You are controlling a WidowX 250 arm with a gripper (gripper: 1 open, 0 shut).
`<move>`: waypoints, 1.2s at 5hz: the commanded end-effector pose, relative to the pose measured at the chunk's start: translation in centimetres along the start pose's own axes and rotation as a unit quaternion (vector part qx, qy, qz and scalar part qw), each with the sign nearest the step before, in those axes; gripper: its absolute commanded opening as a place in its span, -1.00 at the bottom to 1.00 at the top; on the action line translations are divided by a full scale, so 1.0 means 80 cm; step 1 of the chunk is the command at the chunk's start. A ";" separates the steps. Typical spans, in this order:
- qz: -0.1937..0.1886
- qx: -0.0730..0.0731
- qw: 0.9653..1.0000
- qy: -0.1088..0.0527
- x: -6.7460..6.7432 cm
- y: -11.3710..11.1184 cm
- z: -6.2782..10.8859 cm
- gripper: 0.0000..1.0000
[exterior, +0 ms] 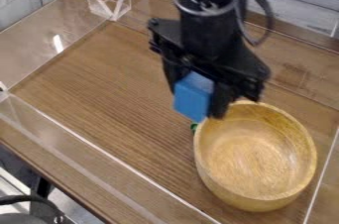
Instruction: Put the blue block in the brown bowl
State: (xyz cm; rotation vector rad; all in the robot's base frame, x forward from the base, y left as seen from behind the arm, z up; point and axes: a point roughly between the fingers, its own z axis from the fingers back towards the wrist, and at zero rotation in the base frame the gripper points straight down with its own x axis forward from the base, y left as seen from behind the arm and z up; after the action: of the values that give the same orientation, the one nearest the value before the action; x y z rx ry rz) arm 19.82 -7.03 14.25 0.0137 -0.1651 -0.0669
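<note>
Blue block (193,98): small, solid, rectangular, plain matte medium blue. Upright, long side vertical, lifted clear of tabletop, upper part hidden between dark fingers above it. Position: just left of bowl's far-left rim, lower edge about level with rim in this view.

Brown bowl (256,156): round, shallow, light-brown wood, visible grain, thick rim, much wider than block. Upright on wooden tabletop, right-front area, close to clear side wall. Interior bare. Upper-left rim partly hidden.
</note>
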 end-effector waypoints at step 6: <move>0.017 -0.014 0.999 -0.048 0.010 -0.076 -0.023 -1.00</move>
State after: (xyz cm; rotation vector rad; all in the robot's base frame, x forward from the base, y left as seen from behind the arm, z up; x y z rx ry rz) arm 20.17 -12.80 11.66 -0.0013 -0.2326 -0.0332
